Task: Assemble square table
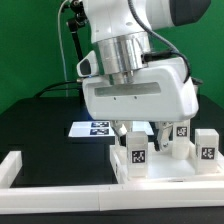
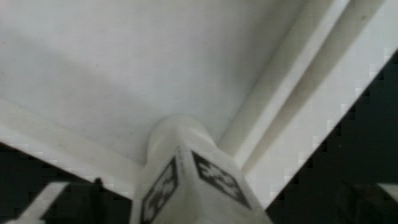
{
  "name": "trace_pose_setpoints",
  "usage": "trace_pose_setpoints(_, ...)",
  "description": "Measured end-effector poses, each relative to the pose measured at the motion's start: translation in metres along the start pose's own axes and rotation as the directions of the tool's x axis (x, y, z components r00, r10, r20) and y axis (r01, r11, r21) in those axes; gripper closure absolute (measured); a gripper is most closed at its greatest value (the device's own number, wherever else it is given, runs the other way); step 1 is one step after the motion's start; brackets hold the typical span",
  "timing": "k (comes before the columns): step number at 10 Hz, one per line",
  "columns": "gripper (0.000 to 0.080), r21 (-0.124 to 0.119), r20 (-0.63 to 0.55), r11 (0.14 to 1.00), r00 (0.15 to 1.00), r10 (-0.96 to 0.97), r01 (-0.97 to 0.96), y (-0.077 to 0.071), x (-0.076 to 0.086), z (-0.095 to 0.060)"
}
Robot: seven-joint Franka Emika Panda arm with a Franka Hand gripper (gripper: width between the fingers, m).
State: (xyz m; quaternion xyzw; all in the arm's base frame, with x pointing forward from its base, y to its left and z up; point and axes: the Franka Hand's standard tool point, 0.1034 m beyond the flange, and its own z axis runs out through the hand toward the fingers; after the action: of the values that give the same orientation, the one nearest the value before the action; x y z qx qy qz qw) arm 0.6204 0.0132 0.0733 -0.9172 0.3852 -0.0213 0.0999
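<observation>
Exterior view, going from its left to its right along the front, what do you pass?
White border bar → marker board → tagged leg block → tool → leg block at far right.

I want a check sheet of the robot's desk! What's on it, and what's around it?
Surface: black table, white border bar along its near edge.
Job's things: square panel lies flat; leg blocks with tags stand on or by it, one at the front, others at the exterior view's right.
Clutter: marker board lies behind.
Grippers: gripper low over the panel; jaws state unclear.
Cables: black cable beside the arm.
Surroundings: green backdrop.
</observation>
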Motion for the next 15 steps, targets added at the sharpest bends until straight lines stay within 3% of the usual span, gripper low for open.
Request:
trace_pose_setpoints(2, 0.0151, -0.001, 0.000, 0.985, 0.985, -0.175, 0.175, 0.0009, 0.0005, 0.0004)
trace_pose_setpoints(4, 0.0151, -0.054, 0.009, 0.816, 0.817, -0.576, 0.575, 0.0012, 0.0035, -0.0014)
trace_pose_setpoints(5, 0.0151, -0.056, 0.012, 0.758, 0.759, -0.651, 0.650, 0.0017, 0.0056, -0.0024)
trace_pose_setpoints(7, 0.0177, -0.057, 0.010, 0.789, 0.790, -0.613, 0.612, 0.0018, 0.0046, -0.0016)
trace_pose_setpoints(9, 0.0499, -0.060, 0.005, 0.842, 0.844, -0.536, 0.536, 0.0037, 0.0058, -0.0016)
trace_pose_setpoints(12, 0.0501, -0.059, -0.009, 0.945, 0.947, -0.322, 0.320, 0.0058, 0.0075, -0.0014)
trace_pose_setpoints(15, 0.0503, -0.021, -0.009, 0.988, 0.988, 0.155, -0.156, 0.0078, 0.0074, -0.0002)
